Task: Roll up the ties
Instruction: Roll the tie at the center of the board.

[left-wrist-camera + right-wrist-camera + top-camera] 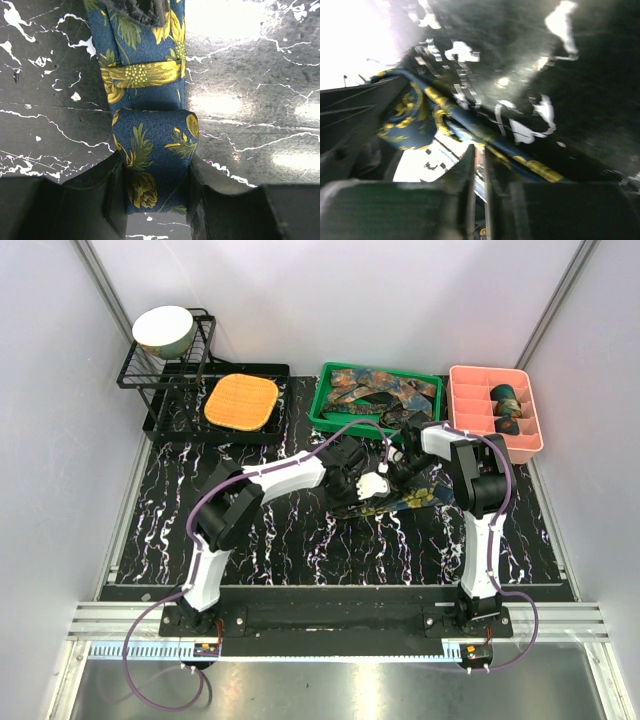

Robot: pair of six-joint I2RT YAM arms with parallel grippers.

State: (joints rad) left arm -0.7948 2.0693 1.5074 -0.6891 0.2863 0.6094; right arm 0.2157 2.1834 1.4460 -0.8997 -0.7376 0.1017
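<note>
A navy tie with gold leaf print (pixel 145 55) lies on the black marbled table, its near end coiled into a small roll (pixel 157 145). My left gripper (pixel 155 197) is shut on that roll, one finger on each side. From above, the left gripper (pixel 362 487) sits mid-table with the tie's strip (pixel 425 498) trailing to the right. My right gripper (pixel 480 150) hovers over that strip (pixel 470 125), its jaws nearly together with a thin slit. The blurred view does not show whether it pinches the fabric. The right gripper (pixel 405 466) is just right of the left one.
A green tray (pixel 322 410) at the back holds several loose ties. A pink divided tray (pixel 470 380) at the back right holds rolled ties (pixel 508 398). An orange waffle pad (pixel 241 401), a black rack (pixel 165 380) and a bowl (pixel 163 328) stand back left.
</note>
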